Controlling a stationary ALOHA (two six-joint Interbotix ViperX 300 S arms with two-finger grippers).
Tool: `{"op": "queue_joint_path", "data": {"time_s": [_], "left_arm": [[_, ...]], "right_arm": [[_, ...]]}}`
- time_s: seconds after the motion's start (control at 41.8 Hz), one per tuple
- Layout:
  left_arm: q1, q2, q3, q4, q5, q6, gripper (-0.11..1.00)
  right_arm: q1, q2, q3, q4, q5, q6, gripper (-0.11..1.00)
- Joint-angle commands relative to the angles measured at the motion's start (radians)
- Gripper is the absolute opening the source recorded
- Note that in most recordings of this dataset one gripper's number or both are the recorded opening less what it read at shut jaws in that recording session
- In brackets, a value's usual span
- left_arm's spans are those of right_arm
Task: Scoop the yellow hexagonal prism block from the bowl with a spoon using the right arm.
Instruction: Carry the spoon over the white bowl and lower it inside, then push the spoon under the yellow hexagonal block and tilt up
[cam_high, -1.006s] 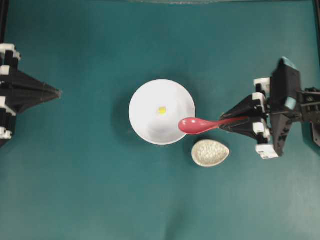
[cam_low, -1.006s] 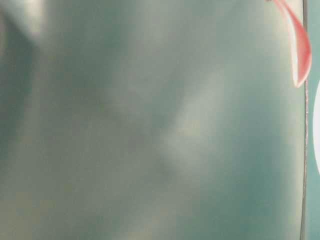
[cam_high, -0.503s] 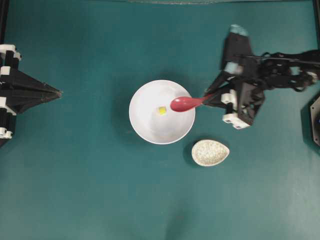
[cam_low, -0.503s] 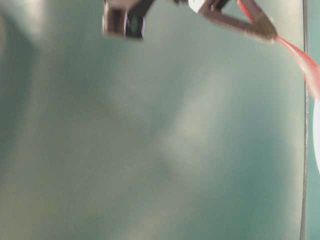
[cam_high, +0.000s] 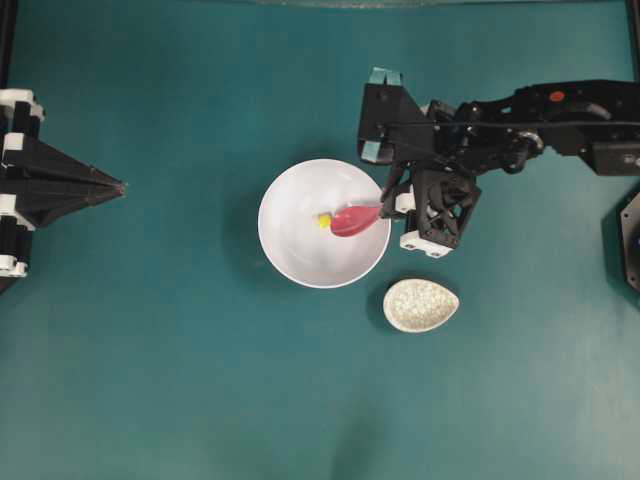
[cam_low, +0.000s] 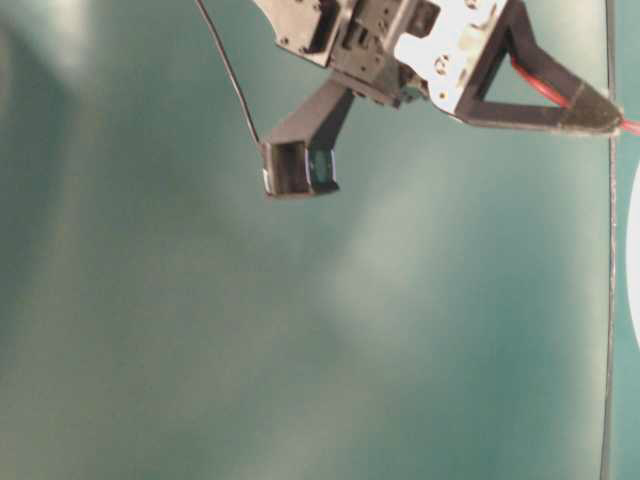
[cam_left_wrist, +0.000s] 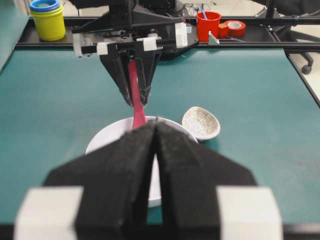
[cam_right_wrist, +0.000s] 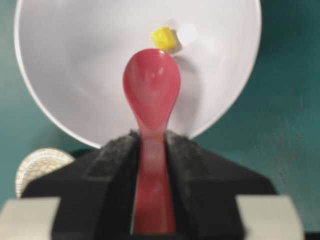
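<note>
1. I am working as the right arm, and my right gripper (cam_right_wrist: 150, 150) is clamping the handle of the spoon (cam_right_wrist: 151, 90) between both fingers; the handle is sitting snug in the gap, so the jaws are closed on it and on nothing else.

2. I am holding the spoon out over the bowl (cam_high: 290, 255), with the scoop inside the rim and pointing toward the middle.

3. The yellow hexagonal prism block (cam_right_wrist: 165, 39) is lying on the bowl's smooth floor, just beyond the tip of the scoop. In my wrist view the tip looks to be touching it or just short of it; I cannot tell which. The scoop itself is showing empty.

4. So I am judging this to be the approach-to-scoop step: the spoon is lined up behind the block but is not yet under it.

5. Next, I am thinking the tip needs to dip to the bowl floor and slide forward under the block, then tilt up so the block settles into the scoop. The block is tiny and the bowl glossy, so a shallow push is likely to skate it ahead rather than load it.

6. My left gripper (cam_left_wrist: 156, 150) is sitting shut and empty, well apart at the table's far side, and the small speckled dish (cam_high: 420, 305) is resting just beside the bowl, clear of my path.
</note>
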Motion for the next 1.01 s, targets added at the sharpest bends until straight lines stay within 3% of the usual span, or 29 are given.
{"op": "queue_joint_path", "data": {"time_s": [0.0,0.144,0.982], "left_arm": [[0.002,0.012,-0.018,0.002,-0.009,0.002,0.00],[0.000,0.012,-0.018,0.002,-0.011,0.002,0.00],[0.000,0.012,-0.018,0.003,-0.014,0.000,0.00]], "right_arm": [[-0.002,-0.003,-0.025,-0.020,0.003,0.017,0.24],[-0.002,0.012,-0.025,-0.043,0.002,0.041,0.24],[0.032,0.098,-0.091,-0.044,-0.132,0.032,0.24]]}}
